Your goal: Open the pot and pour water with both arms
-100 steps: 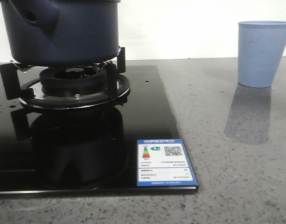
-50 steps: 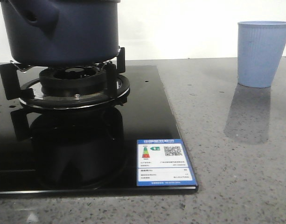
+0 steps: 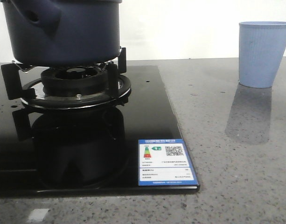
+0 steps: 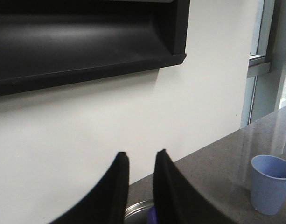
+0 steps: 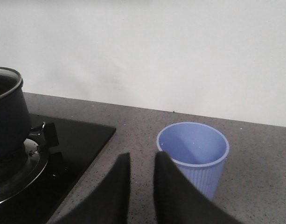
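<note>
Dark navy matte pot (image 3: 63,30) upright on the black gas burner (image 3: 75,86), at the left of my front view.

I see its stubby tubular handle stub (image 3: 38,14) sticking out from the upper wall, its open end turned toward the camera and to the left; the pot's own axis is vertical. The burner sits on a glossy black glass cooktop (image 3: 147,116) with a blue-edged energy label (image 3: 166,162) at its near right corner. Well apart to the right, a pale blue ribbed cup (image 3: 264,53) stands upright on the grey speckled countertop (image 3: 236,154). My left gripper (image 4: 140,161) holds nothing, jaws slightly apart; my right gripper (image 5: 142,161) likewise, near the cup.
</note>
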Robot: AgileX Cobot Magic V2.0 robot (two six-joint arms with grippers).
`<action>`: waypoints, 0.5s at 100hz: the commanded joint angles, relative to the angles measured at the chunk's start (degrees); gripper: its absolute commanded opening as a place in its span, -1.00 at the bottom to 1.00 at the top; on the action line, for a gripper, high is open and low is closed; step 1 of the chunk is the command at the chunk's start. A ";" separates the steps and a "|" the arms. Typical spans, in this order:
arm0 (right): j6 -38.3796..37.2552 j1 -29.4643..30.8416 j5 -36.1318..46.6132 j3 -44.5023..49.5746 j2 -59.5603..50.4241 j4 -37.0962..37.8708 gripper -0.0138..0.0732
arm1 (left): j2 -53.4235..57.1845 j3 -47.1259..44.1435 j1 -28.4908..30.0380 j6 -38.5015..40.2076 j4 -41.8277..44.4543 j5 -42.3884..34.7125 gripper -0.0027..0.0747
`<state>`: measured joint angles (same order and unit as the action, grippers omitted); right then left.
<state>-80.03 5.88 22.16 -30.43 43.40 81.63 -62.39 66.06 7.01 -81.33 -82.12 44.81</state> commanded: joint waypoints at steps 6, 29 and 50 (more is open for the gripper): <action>-0.05 0.33 1.17 -2.16 -0.91 -2.02 -0.84 | 3.39 0.22 0.22 2.12 1.25 0.86 -0.98; -0.05 0.33 -5.33 0.64 -9.12 -1.48 -0.83 | 12.95 -12.73 -0.56 0.74 1.98 -11.18 -0.98; -0.05 0.33 -13.73 8.89 -18.84 -1.48 -0.83 | 26.06 -31.93 -6.10 -12.13 -8.36 -29.16 -0.98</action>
<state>-80.15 5.88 10.67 -23.10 27.40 81.28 -41.30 38.77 2.85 -87.05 -82.20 22.12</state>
